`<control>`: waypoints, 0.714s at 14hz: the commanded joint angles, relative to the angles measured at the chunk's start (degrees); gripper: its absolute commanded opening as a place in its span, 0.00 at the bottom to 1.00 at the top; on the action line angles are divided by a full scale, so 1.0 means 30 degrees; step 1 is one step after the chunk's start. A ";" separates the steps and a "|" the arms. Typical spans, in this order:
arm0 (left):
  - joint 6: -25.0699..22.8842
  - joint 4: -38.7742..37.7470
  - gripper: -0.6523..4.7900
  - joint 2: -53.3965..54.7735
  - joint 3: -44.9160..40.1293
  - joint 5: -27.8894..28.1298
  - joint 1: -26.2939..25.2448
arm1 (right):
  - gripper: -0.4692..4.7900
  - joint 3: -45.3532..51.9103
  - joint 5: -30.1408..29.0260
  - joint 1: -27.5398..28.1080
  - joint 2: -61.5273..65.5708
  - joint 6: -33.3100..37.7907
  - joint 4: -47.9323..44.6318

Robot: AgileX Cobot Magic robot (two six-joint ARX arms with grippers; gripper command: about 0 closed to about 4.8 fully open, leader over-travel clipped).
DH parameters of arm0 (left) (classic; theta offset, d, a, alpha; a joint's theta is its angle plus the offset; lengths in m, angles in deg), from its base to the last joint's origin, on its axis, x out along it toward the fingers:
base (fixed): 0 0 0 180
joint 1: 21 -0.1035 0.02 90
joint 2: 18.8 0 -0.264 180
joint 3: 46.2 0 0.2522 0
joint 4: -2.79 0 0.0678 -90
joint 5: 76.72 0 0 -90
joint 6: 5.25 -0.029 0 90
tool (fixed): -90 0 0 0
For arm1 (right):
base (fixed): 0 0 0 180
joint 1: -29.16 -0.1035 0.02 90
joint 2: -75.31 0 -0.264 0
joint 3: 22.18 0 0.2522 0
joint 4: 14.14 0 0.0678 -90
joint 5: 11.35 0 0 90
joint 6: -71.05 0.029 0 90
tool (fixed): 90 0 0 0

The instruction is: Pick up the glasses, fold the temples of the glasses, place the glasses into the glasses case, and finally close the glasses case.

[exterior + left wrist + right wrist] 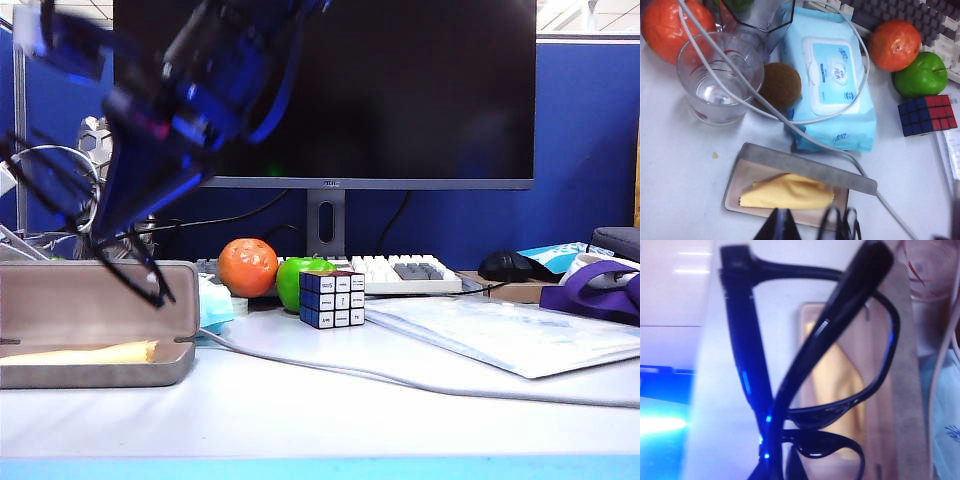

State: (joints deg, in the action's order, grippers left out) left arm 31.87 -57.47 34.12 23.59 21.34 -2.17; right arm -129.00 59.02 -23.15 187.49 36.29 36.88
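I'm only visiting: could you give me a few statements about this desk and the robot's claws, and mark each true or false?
1. The glasses case lies open. True.
2. The glasses already rest inside the case. False: they hang above it, held by the right claw.
3. A yellow cloth lies in the case. True.
4. The puzzle cube sits inside the case. False: it stands on the table beside the green apple.

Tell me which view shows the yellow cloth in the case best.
Left wrist view: the yellow cloth lies fully visible in the open glasses case. The exterior view shows only its edge-on sliver; in the right wrist view the glasses partly cover it.
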 commanded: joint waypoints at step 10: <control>0.0386 0.0087 0.15 -0.0073 0.0080 -0.0262 0.0015 | 0.09 -0.0044 0.1005 0.0007 0.2047 -0.1960 -0.3534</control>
State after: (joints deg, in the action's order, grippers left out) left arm 33.14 -57.47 34.04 23.59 20.57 -2.17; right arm -128.85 62.23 -22.98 193.54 30.62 27.85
